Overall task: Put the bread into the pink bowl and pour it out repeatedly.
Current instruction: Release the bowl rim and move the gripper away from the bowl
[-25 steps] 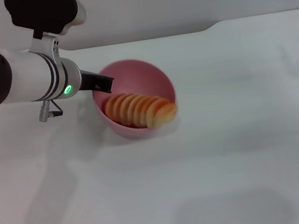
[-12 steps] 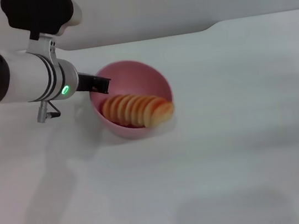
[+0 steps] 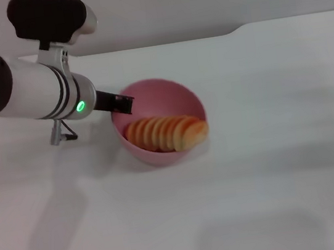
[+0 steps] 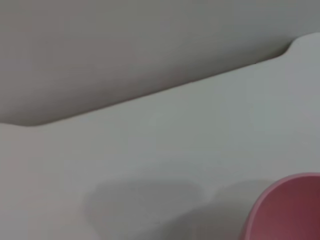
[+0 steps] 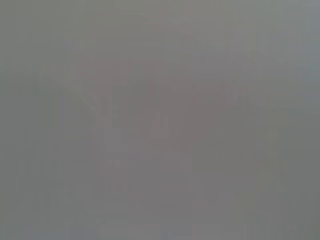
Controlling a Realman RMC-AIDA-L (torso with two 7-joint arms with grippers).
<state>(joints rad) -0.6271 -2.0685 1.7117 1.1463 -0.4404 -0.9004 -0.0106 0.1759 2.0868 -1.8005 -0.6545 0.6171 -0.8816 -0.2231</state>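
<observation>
On the white surface (image 3: 270, 148), the left end effector (image 3: 122, 104) meets the tilted bowl's (image 3: 168, 90) rim, its grip hidden; I cannot tell. Bread (image 3: 167, 133) lies inside, one end overhanging.

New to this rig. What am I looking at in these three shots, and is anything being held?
It is a two-armed robot working at a white table. The head camera looks down at the work. The thick white tube is the robot's left arm, and its dark left gripper sits at the rim of a round pink plastic bowl, jaws apparently closed on that rim. The bowl is tipped on its side, mouth facing the head camera. An orange-golden ridged toy loaf of bread lies inside, one end poking past the lower rim. The left wrist camera shows only bare table and a sliver of the bowl. The right wrist camera shows plain grey; the right arm is out of sight.
</observation>
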